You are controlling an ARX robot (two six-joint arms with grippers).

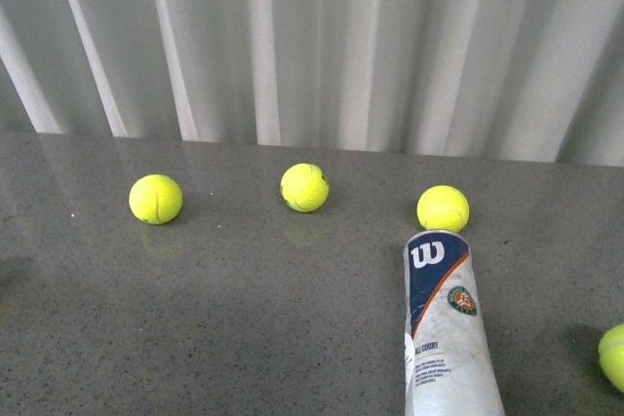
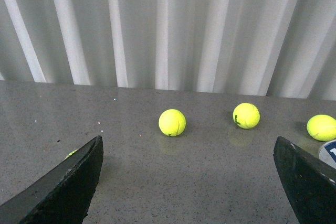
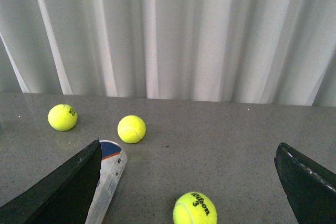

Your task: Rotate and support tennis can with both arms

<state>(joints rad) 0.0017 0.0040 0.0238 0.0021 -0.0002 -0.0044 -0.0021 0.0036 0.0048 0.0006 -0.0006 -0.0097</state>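
Right wrist view: the right gripper [image 3: 189,144] gapes wide, holding nothing, and a yellow tennis ball [image 3: 195,209] sits between its black fingers [image 3: 58,192]. The tall clear plastic tennis can with navy-and-white label [image 3: 107,174] lies flat on the grey speckled table [image 3: 236,145] beside one finger. The left gripper [image 2: 188,142] is equally wide and empty, with the can's end just past one fingertip. A white pleated curtain [image 3: 173,35] hangs beyond.

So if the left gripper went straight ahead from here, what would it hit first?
Likely the tennis ball, almost centred ahead of the open left gripper, if it travels low enough; depth is unclear.
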